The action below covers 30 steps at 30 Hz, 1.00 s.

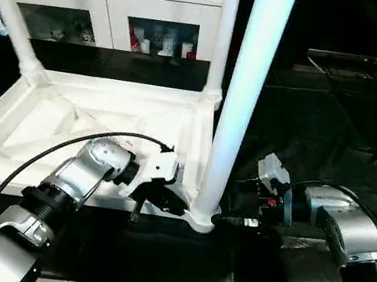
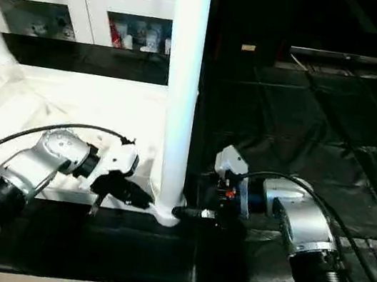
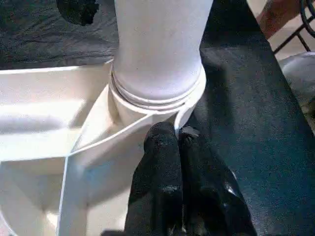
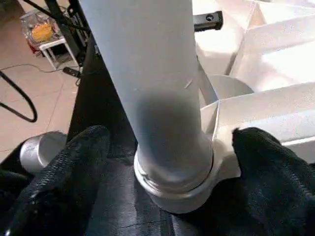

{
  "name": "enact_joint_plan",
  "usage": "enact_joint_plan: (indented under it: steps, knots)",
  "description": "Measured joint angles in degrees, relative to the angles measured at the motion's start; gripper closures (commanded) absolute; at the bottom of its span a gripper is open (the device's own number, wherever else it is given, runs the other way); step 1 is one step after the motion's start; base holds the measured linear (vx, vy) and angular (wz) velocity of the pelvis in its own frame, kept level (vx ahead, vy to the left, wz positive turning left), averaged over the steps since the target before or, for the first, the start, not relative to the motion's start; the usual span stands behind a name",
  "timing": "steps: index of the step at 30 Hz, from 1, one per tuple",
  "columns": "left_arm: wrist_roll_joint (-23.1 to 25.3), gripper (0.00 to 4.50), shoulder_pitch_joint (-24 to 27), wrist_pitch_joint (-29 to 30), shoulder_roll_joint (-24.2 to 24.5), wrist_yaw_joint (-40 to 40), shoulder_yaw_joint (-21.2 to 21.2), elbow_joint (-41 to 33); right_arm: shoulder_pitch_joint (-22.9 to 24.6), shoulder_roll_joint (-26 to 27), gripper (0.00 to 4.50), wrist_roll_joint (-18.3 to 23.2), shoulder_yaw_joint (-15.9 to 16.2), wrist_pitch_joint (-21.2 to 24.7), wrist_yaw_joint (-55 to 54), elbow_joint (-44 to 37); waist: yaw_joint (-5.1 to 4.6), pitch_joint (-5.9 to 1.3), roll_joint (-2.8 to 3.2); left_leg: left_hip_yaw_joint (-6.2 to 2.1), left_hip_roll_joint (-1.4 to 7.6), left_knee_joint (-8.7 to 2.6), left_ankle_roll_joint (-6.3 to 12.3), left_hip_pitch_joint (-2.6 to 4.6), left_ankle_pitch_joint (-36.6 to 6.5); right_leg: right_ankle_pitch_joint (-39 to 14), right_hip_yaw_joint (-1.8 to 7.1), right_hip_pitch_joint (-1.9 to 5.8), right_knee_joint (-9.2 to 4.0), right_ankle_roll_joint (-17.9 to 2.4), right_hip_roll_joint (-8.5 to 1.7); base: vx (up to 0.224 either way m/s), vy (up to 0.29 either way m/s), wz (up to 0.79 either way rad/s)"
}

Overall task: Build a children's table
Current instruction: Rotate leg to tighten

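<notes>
Silver forearms (image 1: 56,195) fill the lower frame. Left gripper (image 3: 177,142), fingers pressed together, touches the centre corner socket (image 3: 147,115) of the upturned children's table (image 1: 67,128); right gripper (image 4: 167,147) spreads around that leg (image 4: 152,88).

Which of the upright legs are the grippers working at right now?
The near-corner leg, standing in the socket closest to the robot. The right gripper straddles its base with fingers spread; the left gripper sits shut against that socket. The other legs stand farther back.
</notes>
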Motion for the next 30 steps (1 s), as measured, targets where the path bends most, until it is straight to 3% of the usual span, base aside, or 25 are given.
enact_joint_plan:
  steps: [8, 21, 30]
  knots:
    - [0.0, 4.5, 0.1, 0.0, 0.1, -0.5, -0.7, -0.9, -1.5, 2.4, 1.11, 0.0, 2.0, -0.7, 0.2, 0.7, 0.03, 0.0, 0.0, -0.01, 0.0, 0.02, 0.0, -0.02, 0.0, 0.0, 0.0, 0.0, 0.02, 0.0, 0.0, 0.0, 0.0, 0.0]
    - [0.1, 4.5, 0.3, 0.0, 0.4, -0.5, -0.7, -1.6, -2.5, 3.9, 2.29, 0.0, 2.2, -0.8, 1.0, 2.5, -0.03, 0.01, -0.03, -0.01, 0.0, 0.01, -0.01, -0.02, 0.0, 0.0, -0.01, -0.01, 0.03, 0.0, 0.0, 0.0, 0.0, 0.0]
    - [0.0, 4.5, 0.3, 0.9, -0.3, 0.1, -0.5, -1.6, -1.9, 4.3, 2.43, 0.0, 2.1, -0.1, -0.4, 1.5, -0.02, 0.0, -0.02, -0.02, 0.0, 0.03, -0.02, 0.0, 0.0, 0.0, 0.0, 0.0, 0.08, 0.0, 0.0, 0.0, 0.0, 0.0]
